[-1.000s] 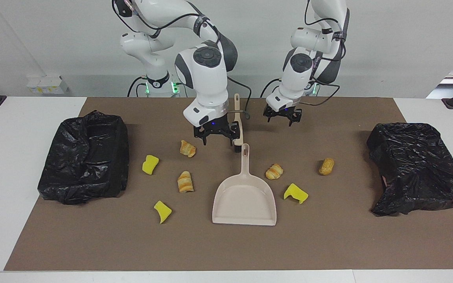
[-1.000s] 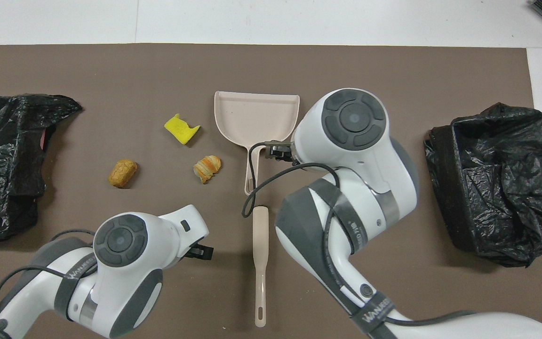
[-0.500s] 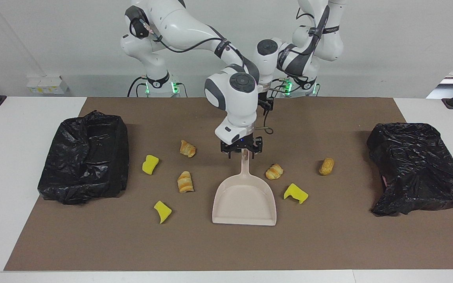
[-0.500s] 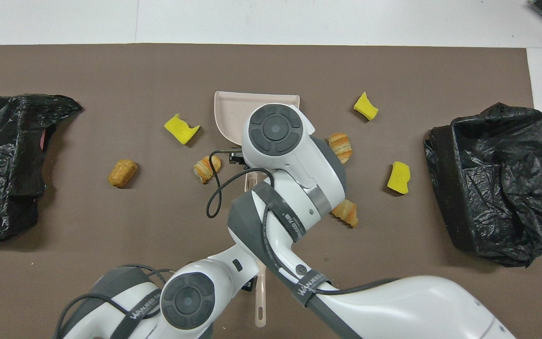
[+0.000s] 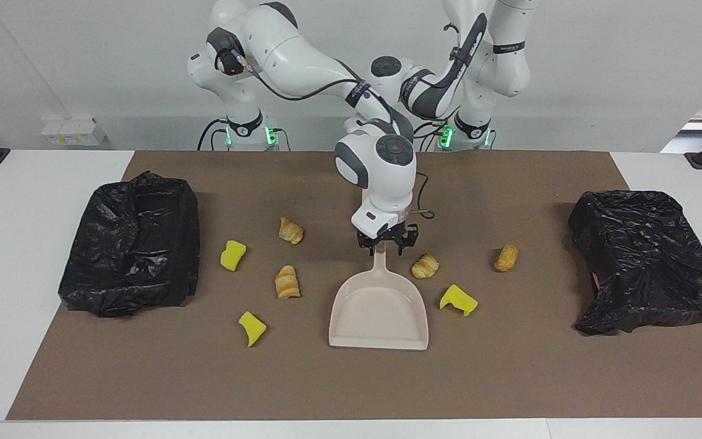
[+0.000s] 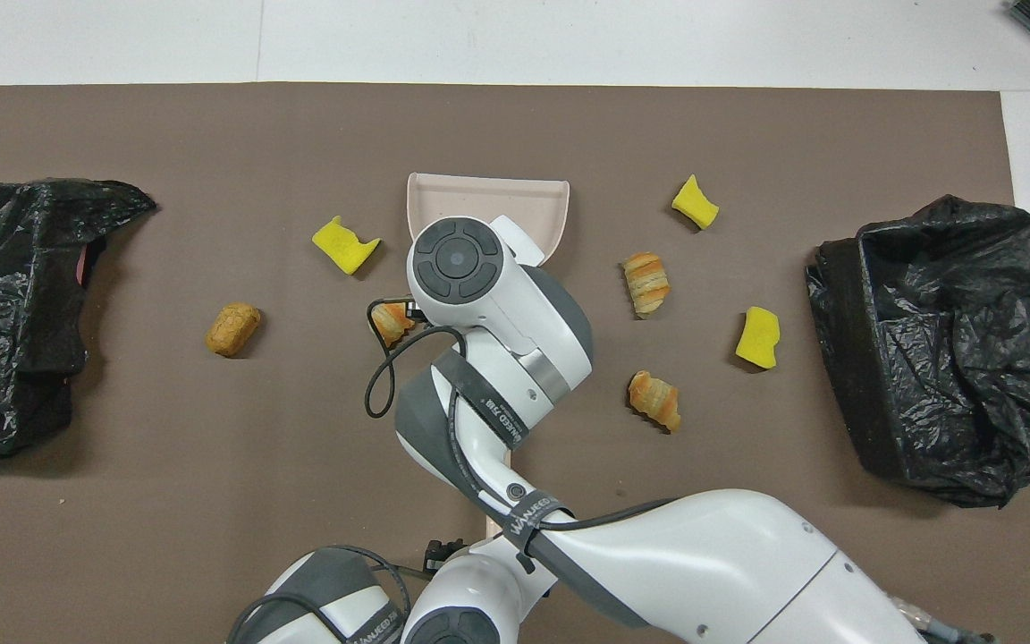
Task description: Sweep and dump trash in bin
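- While right end effector (image 5: 387, 242) sits at dustpan (image 5: 379, 311) handle, its grip is unclear.
- Left end effector (image 6: 443, 556), mostly hidden under arms: state unclear.
- Trash (image 5: 287, 281) lies on counter (image 5: 509, 378), at dustpan's three and nine o'clock.

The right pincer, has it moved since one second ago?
Yes. The right pincer moved down and to the left, now at the dustpan handle.
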Available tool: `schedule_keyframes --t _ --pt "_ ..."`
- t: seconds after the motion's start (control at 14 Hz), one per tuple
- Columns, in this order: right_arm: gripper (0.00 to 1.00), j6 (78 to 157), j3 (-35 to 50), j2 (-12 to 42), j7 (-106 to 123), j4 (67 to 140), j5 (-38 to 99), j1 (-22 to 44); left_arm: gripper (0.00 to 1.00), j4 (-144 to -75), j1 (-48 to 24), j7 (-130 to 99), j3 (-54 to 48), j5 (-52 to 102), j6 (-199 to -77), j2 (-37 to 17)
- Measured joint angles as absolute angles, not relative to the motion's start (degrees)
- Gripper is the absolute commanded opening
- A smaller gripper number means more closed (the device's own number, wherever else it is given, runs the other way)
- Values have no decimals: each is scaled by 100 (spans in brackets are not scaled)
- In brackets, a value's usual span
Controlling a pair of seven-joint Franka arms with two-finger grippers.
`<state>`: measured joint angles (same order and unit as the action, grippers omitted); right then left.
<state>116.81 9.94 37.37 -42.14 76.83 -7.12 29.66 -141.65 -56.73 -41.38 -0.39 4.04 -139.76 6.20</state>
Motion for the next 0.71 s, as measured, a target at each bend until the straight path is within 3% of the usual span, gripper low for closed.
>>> schedule_keyframes --t 0.07,0.14,0.21,0.71 --pt "8 11681 989 3737 -4214 7676 -713 2964 41 -14165 -5673 -4144 -32 404 -13976 619" --pt "0 11680 986 3736 -4214 7670 -713 2963 11 -14165 -5673 -4151 -23 404 -13975 618" --pt "0 11677 981 3737 -4216 7670 -713 2961 0 -14165 -5673 -4153 -12 404 -13975 616" --pt "0 11669 939 3536 -3742 7632 -1155 2826 0 -14164 -5522 -4187 109 405 -13970 602"
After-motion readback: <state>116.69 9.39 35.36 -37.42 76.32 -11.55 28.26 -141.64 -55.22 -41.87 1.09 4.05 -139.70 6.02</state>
